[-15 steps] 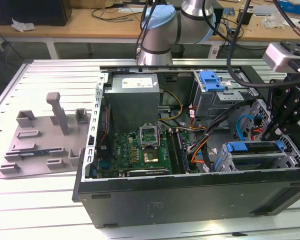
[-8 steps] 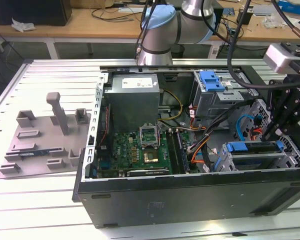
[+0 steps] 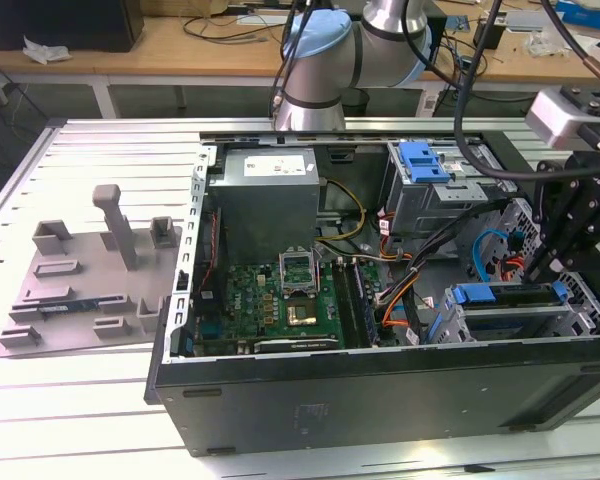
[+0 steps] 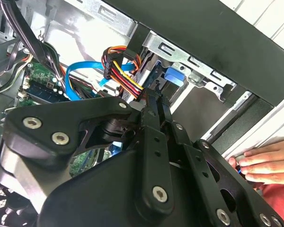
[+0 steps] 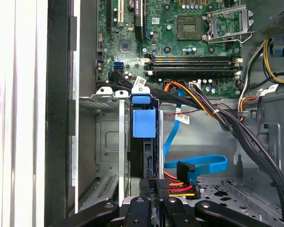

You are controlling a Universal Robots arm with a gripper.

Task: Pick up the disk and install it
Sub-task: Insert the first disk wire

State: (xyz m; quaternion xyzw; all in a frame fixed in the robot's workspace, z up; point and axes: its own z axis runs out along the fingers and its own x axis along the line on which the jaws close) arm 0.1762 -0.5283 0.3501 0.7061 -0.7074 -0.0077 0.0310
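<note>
From my station, the open computer case [image 3: 380,390] lies on its side on the slatted metal worktop [image 3: 100,150], with the arm reaching in from the far edge. The claw [image 3: 565,250] hangs over the corner of the case at the exterior view's right, above the lower drive cage [image 3: 520,325]. The disk [image 3: 510,297] stands on edge in that cage, its blue carrier bracket showing along the top. In the first wrist view the disk [image 5: 144,122] sits in a slot between the cage's metal walls, its blue tab at the end nearest the motherboard [image 5: 189,47], and the claw [image 5: 154,187] is at the opposite end of the same slot. Just beside the claw there, a power plug with red, yellow and orange wires [image 5: 177,187] and a blue data cable [image 5: 199,165] hang beside the drive cage. In the second wrist view the claw [image 4: 152,99] points at the disk [image 4: 174,76], very near it. The claw is nearly closed, but I cannot tell whether it is gripping the disk. A person's hand [image 4: 262,163] is over the worktop, apart from the case. A grey fixture plate [image 3: 90,280] lies on the worktop right beside the case.
</note>
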